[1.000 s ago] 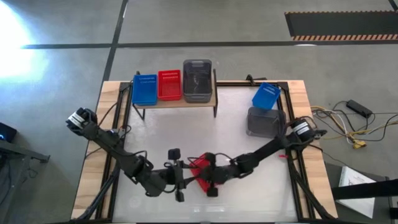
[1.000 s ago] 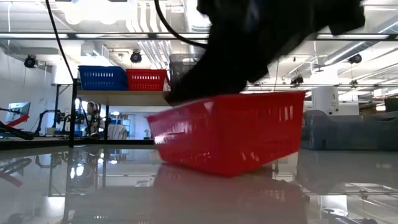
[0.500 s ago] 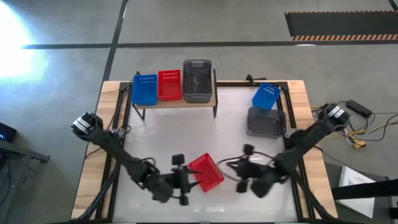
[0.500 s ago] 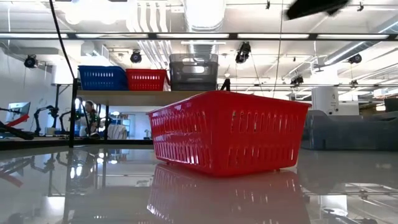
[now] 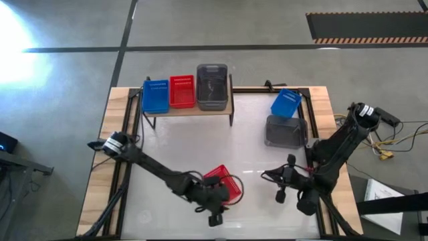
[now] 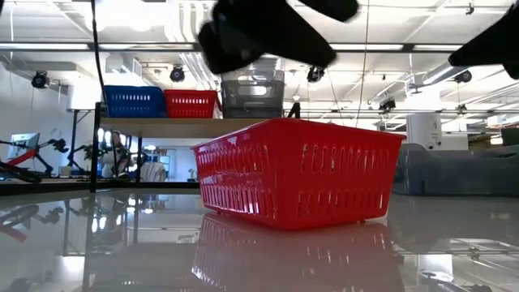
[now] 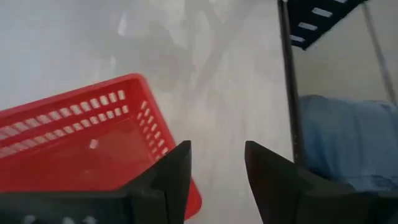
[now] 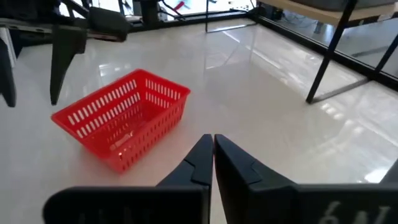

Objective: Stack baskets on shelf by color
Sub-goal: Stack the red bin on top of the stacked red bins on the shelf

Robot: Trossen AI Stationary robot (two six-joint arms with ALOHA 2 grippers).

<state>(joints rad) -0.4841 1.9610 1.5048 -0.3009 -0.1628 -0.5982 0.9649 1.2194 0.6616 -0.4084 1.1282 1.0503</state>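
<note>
— Where does the loose red basket (image 5: 223,187) sit?
— Upright on the white table (image 5: 180,144), toward six o'clock in the overhead view, turned at a slant to the table's edges.

— And the left gripper (image 5: 215,201)?
— It hangs just above that basket's near rim, fingers (image 7: 176,171) parted, one over the basket's corner and one outside it. Nothing is grasped between them.

— The right gripper (image 5: 283,184)?
— Pulled well away toward four o'clock of the red basket, its fingers (image 8: 205,155) pressed together on nothing, pointing back toward the basket.

— What is on the shelf (image 5: 187,109)?
— At twelve o'clock it carries a blue basket (image 5: 156,96), a second red basket (image 5: 182,91) touching it, and a grey basket (image 5: 212,86) at the end, side by side.

— Anything else on the table?
— At about two o'clock, another blue basket (image 5: 286,102) lies tilted, just beside another grey basket (image 5: 281,130) below it.
</note>
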